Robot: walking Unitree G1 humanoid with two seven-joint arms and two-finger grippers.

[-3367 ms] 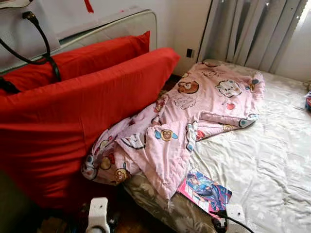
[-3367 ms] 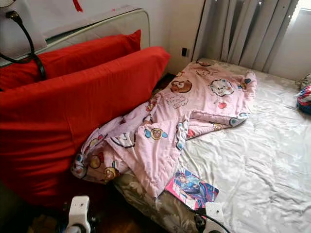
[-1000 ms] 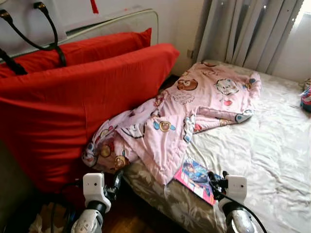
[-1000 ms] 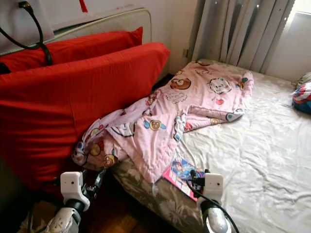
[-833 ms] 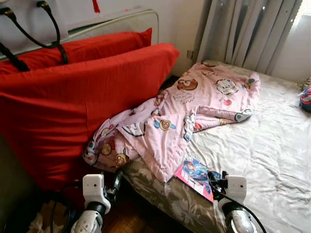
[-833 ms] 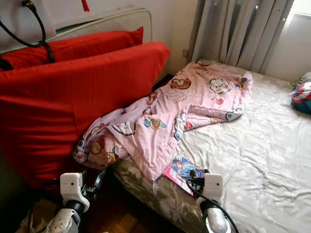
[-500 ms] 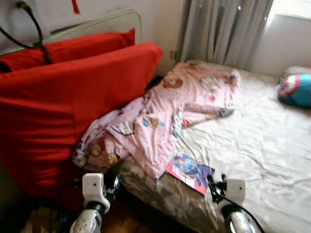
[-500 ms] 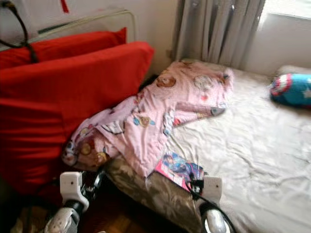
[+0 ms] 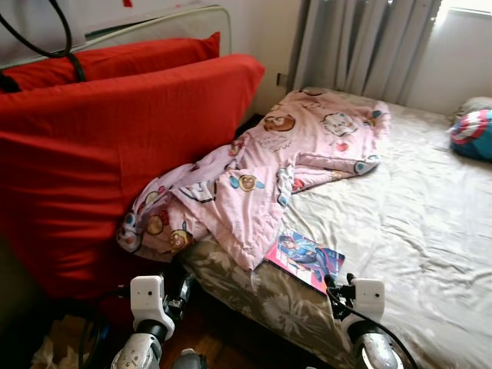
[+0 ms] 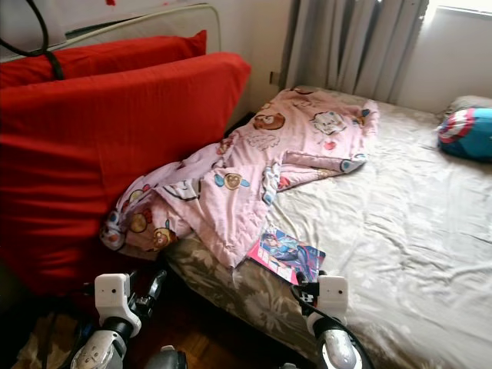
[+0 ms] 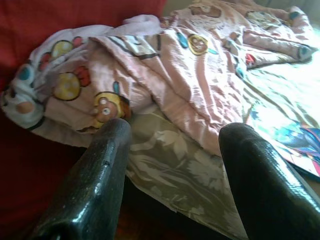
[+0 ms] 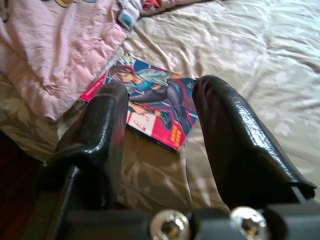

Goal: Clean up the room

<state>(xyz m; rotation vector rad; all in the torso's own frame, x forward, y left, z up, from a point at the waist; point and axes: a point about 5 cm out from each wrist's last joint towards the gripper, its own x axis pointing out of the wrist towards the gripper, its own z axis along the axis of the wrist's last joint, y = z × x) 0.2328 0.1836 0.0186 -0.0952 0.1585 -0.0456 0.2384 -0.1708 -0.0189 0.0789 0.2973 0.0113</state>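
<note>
Book [image 9: 304, 258]: lying flat at the bed [image 9: 430, 231] edge, long axis running diagonally toward the blanket [image 9: 269, 181].
Right gripper [image 12: 160, 125]: hovering just short of the book, fingers apart.
Left gripper [image 11: 172, 150]: hanging low beside the bed, fingers apart.

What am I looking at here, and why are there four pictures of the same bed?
These come from a walking humanoid robot tidying a bedroom. Two pictures are from a stereo camera on its head, looking down at a bed. The other two come from cameras on its wrists, looking out between each arm's two black fingers.

On the bed lies a crumpled pink cartoon-print blanket, its lower end slumped against big red cushions. Beside the blanket's edge, near the mattress edge, lies a colourful comic book. A blue and red pillow sits at the far side.

The left gripper points at the mattress edge below the blanket, its jaws apart and holding nothing. The right gripper points at the comic book, jaws also apart and empty.
</note>
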